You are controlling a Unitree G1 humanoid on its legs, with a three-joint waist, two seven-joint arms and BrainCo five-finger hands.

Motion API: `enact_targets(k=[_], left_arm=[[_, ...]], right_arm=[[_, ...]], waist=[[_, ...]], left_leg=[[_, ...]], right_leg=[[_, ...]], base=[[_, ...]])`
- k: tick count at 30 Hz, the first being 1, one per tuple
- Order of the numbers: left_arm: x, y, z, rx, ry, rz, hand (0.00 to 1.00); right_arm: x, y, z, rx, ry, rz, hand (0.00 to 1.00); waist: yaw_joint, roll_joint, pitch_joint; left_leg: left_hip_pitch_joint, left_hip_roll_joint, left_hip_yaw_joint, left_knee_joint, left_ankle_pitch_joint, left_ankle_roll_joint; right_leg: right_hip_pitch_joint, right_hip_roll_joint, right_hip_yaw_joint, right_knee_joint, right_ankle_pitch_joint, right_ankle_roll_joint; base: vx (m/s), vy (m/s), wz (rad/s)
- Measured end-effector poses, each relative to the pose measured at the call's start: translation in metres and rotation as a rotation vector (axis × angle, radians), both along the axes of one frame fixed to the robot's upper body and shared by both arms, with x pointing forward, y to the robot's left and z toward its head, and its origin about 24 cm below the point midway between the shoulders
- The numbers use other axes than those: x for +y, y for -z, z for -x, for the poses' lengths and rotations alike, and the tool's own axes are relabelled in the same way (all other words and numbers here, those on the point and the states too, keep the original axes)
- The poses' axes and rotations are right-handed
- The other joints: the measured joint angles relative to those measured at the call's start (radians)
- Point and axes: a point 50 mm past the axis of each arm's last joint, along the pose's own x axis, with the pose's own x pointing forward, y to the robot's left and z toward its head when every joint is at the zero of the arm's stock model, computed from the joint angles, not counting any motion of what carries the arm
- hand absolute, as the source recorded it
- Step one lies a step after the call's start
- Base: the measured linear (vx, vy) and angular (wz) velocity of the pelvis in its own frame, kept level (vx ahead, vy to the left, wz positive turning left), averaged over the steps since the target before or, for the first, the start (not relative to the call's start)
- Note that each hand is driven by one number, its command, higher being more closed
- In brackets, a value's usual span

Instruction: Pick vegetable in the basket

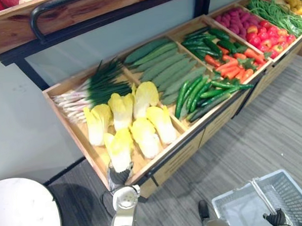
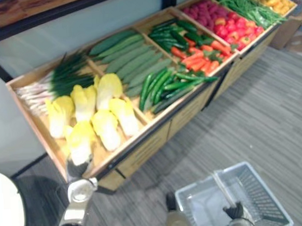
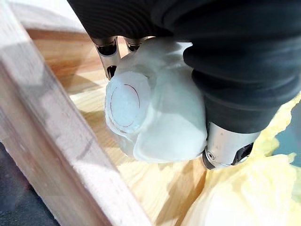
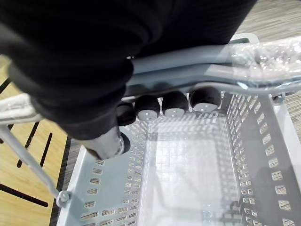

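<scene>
Several yellow napa cabbages lie in the near-left compartment of a long wooden display crate (image 1: 95,159). My left hand (image 1: 119,174) reaches over the crate's front edge and is shut on the white stem end of the front cabbage (image 1: 119,147). In the left wrist view the fingers (image 3: 108,47) and thumb (image 3: 225,148) wrap that pale stem (image 3: 150,113), and the cabbage is lifted off the wood. My right hand (image 1: 278,218) hangs at the lower right, fingers (image 4: 174,104) curled round the grey handle (image 4: 188,70) of an empty white plastic basket (image 1: 297,191).
Other compartments hold spring onions (image 1: 96,88), long pale-green gourds (image 1: 164,67), green peppers (image 1: 195,93), cucumbers (image 1: 208,39), carrots (image 1: 232,68), tomatoes (image 1: 266,36) and green beans (image 1: 277,12). A round white tabletop (image 1: 19,211) sits at the lower left. A wooden shelf with a black bar (image 1: 59,6) overhangs the back.
</scene>
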Motion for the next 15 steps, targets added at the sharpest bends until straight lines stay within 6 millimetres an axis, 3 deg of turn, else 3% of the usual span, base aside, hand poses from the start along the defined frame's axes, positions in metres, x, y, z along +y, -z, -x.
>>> enact_targets(k=[3,15], left_arm=[[0.002,-0.016,-0.004,-0.073,0.004,-0.012,1.00],[0.005,-0.066,-0.011,-0.302,-0.003,-0.049,1.00]], right_arm=[[-0.002,0.000,0.002,0.002,0.019,0.002,1.00],[-0.002,0.000,0.001,0.028,-0.009,0.002,1.00]], waist=[[0.014,-0.002,-0.004],[0.019,-0.019,-0.046]], left_leg=[[-0.011,0.000,-0.012,0.001,0.002,0.001],[-0.047,-0.014,-0.078,0.005,0.014,0.015]], right_leg=[[-0.002,-0.004,-0.009,0.000,0.000,0.000],[0.000,-0.031,-0.065,0.000,0.000,0.000]], base=[[-0.06,-0.042,0.13],[-0.02,-0.016,0.15]])
